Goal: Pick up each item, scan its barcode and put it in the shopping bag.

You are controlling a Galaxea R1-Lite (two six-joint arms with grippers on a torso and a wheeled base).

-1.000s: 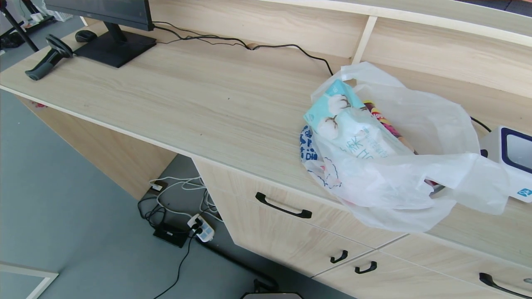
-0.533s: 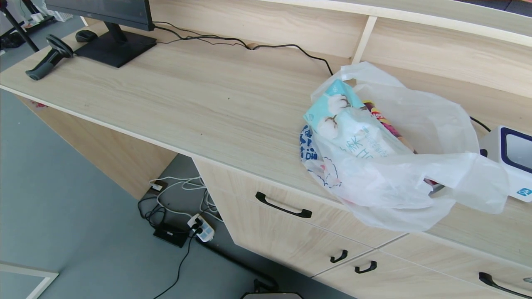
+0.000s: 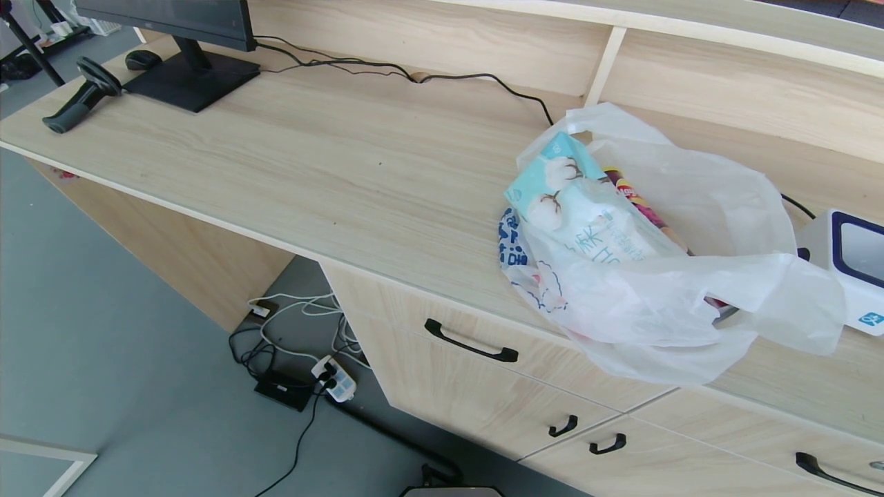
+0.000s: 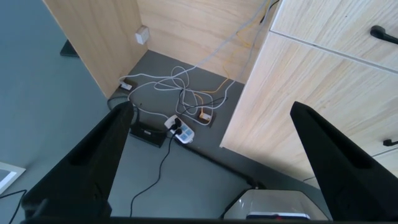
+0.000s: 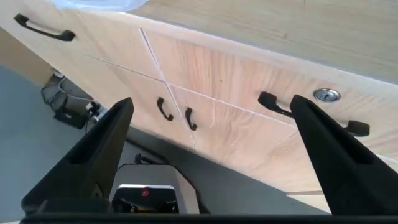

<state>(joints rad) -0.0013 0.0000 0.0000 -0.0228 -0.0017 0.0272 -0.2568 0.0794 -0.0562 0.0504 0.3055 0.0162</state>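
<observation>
A thin white shopping bag point(image 3: 690, 290) lies slumped on the wooden counter point(image 3: 311, 159) at the right. Inside it are a pale blue tissue pack point(image 3: 580, 214) and a dark red snack tube point(image 3: 639, 203). A black hand-held barcode scanner point(image 3: 79, 96) rests at the counter's far left end. My left gripper point(image 4: 211, 106) hangs open and empty below the counter, over the floor beside the cabinet. My right gripper point(image 5: 211, 102) is open and empty too, facing the drawer fronts under the counter.
A monitor point(image 3: 186, 17) and mouse point(image 3: 141, 60) stand at the back left. A white box with a screen point(image 3: 853, 266) sits right of the bag. Cables and a power strip point(image 4: 180, 130) lie on the grey floor. Black handles point(image 5: 165, 109) stick out from the drawers.
</observation>
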